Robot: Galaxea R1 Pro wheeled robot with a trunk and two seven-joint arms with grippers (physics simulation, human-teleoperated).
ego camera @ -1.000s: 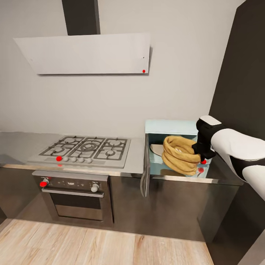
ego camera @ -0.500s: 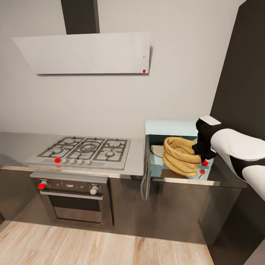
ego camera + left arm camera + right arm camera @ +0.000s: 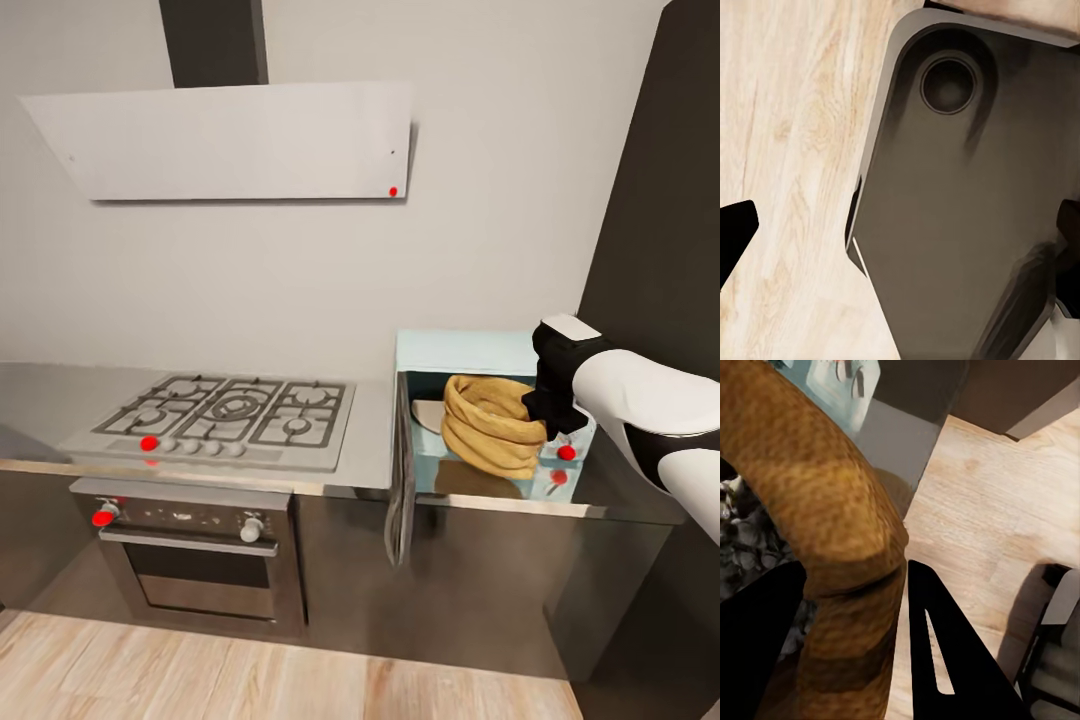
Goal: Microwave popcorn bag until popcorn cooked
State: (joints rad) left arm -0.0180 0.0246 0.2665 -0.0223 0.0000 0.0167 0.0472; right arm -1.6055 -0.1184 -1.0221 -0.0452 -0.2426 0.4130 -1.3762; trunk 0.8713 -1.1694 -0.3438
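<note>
Popcorn bag point(image 3: 490, 425) hangs in the open mouth of the microwave point(image 3: 470, 352), pinched at its rolled rim by the right gripper point(image 3: 548, 408), whose two dark fingers point(image 3: 945, 660) straddle the tan wall of the sack in the right wrist view. The microwave stands at the right end of the countertop point(image 3: 375, 440), its door point(image 3: 400, 480) swung out past the front edge beside the gas hob point(image 3: 235, 410). To finish this step well, I judge the bag should travel further back until its whole body clears the door frame and sits over the pale turntable plate point(image 3: 428, 408) visible behind it, staying upright so the wide mouth faces up; releasing too near the sill risks the sack tipping out or blocking the door. Inside the bag, the right wrist view shows a dark, lumpy mass point(image 3: 742, 525) that looks like uncooked kernels, though it is too blurred to be sure. The microwave cavity holds nothing else that I can see. Whether the left gripper is spread or closed I cannot tell; its camera looks down at the wooden floor point(image 3: 787, 150) and a dark base plate point(image 3: 960, 210).
</note>
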